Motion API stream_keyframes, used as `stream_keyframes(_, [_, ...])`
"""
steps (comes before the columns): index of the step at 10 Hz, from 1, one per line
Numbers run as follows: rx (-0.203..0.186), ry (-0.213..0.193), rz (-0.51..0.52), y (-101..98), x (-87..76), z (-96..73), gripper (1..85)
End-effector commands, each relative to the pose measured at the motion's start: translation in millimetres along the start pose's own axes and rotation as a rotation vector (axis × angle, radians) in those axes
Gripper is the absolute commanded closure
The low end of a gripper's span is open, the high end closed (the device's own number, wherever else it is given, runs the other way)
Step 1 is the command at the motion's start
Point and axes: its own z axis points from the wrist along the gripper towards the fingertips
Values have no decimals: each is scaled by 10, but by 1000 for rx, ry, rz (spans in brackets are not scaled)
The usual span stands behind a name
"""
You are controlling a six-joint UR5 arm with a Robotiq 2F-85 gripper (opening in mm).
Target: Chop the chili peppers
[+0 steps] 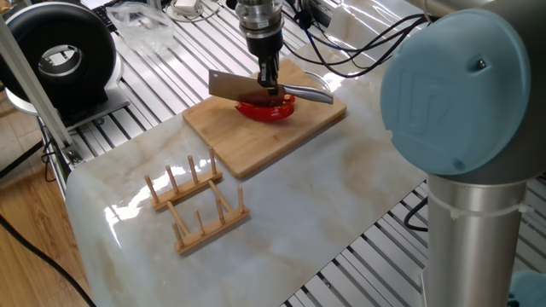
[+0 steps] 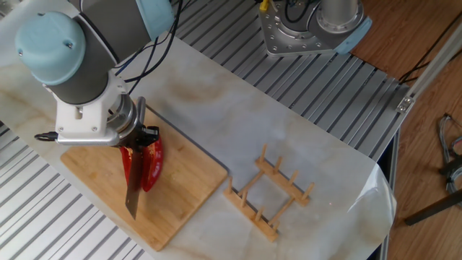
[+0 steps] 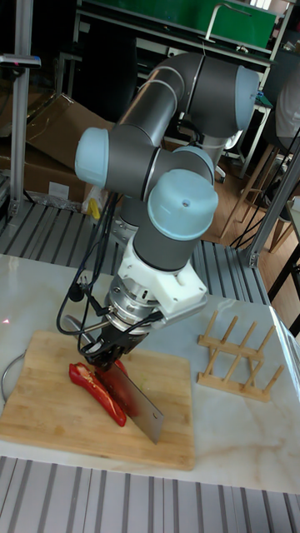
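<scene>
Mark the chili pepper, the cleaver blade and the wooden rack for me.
chili pepper [image 3: 98, 390]: tall fixed view, on its red flesh left of the blade.
cleaver [image 1: 232, 85]: one fixed view, flat of the blade.
wooden rack [image 2: 268, 195]: the other fixed view, on a base rail.

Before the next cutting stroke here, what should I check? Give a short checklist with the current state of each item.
1. Cleaver gripped firmly by the tool: ok, the fingers are shut on its handle.
2. Chili peppers on the cutting board: ok, two long red pieces lie there.
3. Blade lined up over the chili: ok, it stands edge-down between the pieces.
4. Blade touching the board: cannot tell.
5. Wooden rack away from the board: ok.
6. Cables off the board: ok.
</scene>
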Motion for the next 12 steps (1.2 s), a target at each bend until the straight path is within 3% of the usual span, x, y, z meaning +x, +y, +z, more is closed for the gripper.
stream_keyframes(1, [6, 0, -7, 21, -34, 5, 843])
stream_keyframes(2, [42, 44, -8, -14, -5, -155, 843])
stream_keyframes(3, [54, 66, 3, 34, -38, -290, 843])
stream_keyframes(4, [28, 33, 6, 105, -136, -271, 843])
stream_keyframes(5, [27, 15, -7, 56, -137, -198, 843])
stream_keyframes(7, [38, 24, -19, -22, -44, -113, 843])
stream_keyframes(10, [34, 21, -27, -19, -40, -117, 843])
stream_keyframes(12, [32, 40, -25, -7, 2, -108, 843])
